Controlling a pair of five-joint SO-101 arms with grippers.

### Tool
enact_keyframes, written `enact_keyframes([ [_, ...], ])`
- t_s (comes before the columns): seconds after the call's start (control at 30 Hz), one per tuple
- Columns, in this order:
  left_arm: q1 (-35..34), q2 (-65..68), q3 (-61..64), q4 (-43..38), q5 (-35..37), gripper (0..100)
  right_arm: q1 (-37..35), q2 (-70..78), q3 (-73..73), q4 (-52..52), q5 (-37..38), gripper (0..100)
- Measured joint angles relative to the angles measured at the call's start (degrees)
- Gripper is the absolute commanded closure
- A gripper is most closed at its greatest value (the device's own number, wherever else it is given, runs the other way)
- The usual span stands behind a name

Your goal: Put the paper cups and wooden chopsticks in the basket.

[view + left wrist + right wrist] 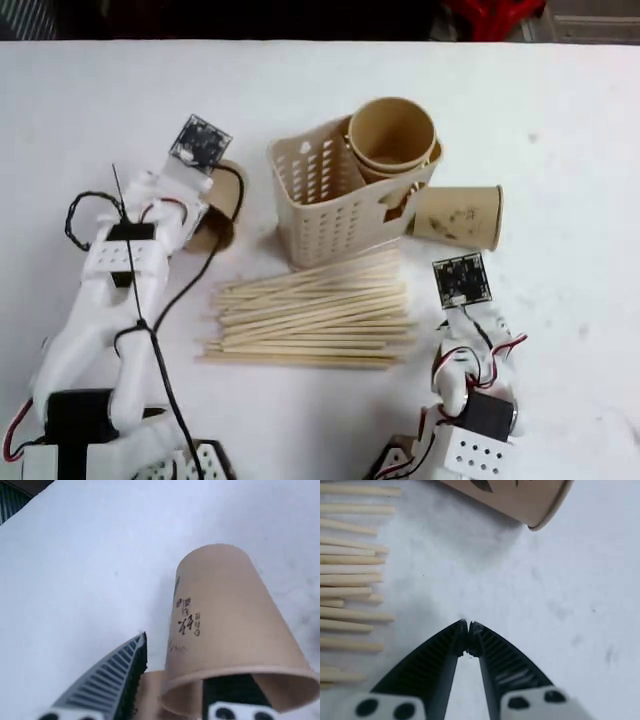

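Note:
A cream slotted basket (pixel 325 205) stands mid-table with stacked paper cups (pixel 392 135) in it. Another paper cup (pixel 462 215) lies on its side right of the basket, and its rim (pixel 540 505) shows ahead of my right gripper (pixel 468 626). That gripper is shut on nothing, low over the table between this cup and the chopstick ends (pixel 355 570). The wooden chopsticks (pixel 310 318) lie in a pile in front of the basket. Left of the basket, my left gripper (pixel 172 680) is open astride the rim of a third paper cup (pixel 225 615), with one finger inside and the grey finger (pixel 120 680) outside.
The white table (pixel 560 130) has free room at the far side and the right. A black cable (pixel 165 300) hangs along the left arm. The right arm's base (pixel 470 430) sits at the near edge.

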Motion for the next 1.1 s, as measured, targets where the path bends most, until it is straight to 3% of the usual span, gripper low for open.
enact_keyframes([
  [0.17, 0.00, 0.00, -0.79, -0.44, 0.53, 98, 0.00, 0.00, 0.00, 0.00, 0.00, 98.0],
  [0.27, 0.00, 0.00, -5.19, 3.78, 0.70, 98, 0.00, 0.00, 0.00, 0.00, 0.00, 98.0],
  [0.47, 0.00, 0.00, -21.80, 23.82, 7.56, 98, 0.00, 0.00, 0.00, 0.00, 0.00, 98.0],
  [0.7, 0.97, 0.00, -50.99, 51.69, 15.74, 98, 0.00, 0.00, 0.00, 0.00, 0.00, 98.0],
  [0.9, 12.40, 0.44, -79.56, 67.96, 17.58, 98, 0.00, 0.00, 0.00, -0.09, 0.00, 98.1],
  [1.0, 20.92, 0.35, -88.62, 70.95, 18.90, 98, 0.00, 0.00, 0.00, -0.09, 0.00, 98.1],
  [1.1, 28.66, 0.35, -89.85, 71.30, 20.04, 98, 0.00, 0.09, 0.53, -0.09, 0.00, 98.1],
])
